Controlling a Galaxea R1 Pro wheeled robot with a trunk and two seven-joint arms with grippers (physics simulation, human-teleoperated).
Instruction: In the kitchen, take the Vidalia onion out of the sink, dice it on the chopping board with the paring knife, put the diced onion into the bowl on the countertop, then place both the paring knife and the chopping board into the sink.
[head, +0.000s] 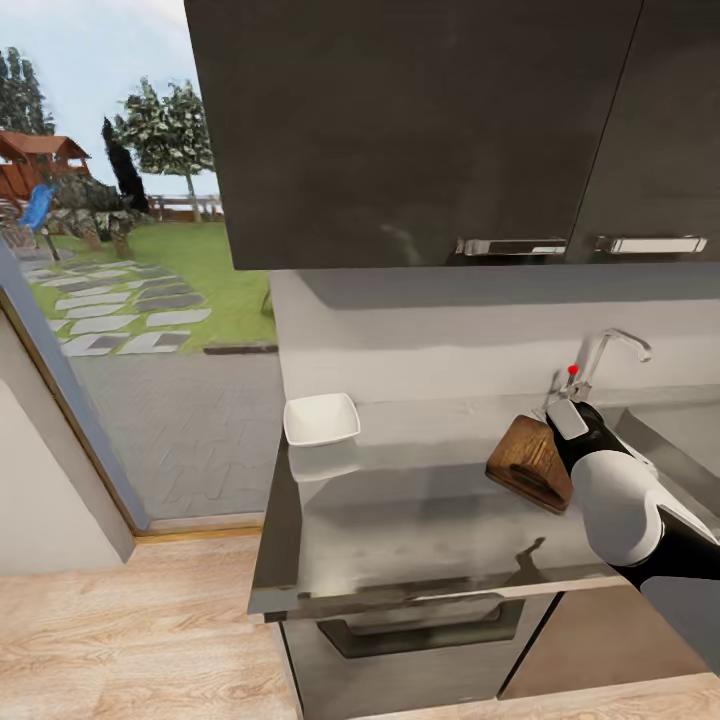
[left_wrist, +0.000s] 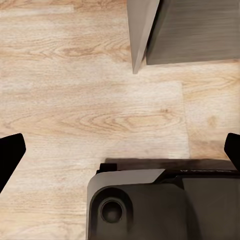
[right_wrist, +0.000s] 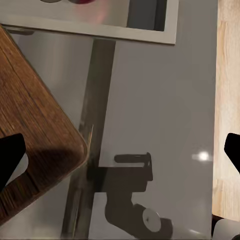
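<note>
- Right tool (head: 556, 432), head view: it meets the board (head: 530, 461) at the board's tap-side end. The board lies flat on the table (head: 420, 510); the grip itself is hidden, so I cannot tell whether the tool is clamped on the board.
- The bowl (head: 321, 418) sits on the table well away from the tap (head: 600, 362), at the far end. Its inside looks plain white; dice cannot be made out.
- The sink (head: 668, 432) lies just past the tap, partly hidden by the arm. I cannot make out the onion or knife in the head view.
- Left wrist view: left tool (left_wrist: 120, 150) spread wide, empty, over wooden floor (left_wrist: 90, 100).
- Right wrist view: dark fingertips (right_wrist: 10, 155) well apart, the board's rounded corner (right_wrist: 40, 130) beside one of them, grey table (right_wrist: 160, 100) beneath.
- Judgement: the task seems to be at the first step, going for the onion still in the sink.
</note>
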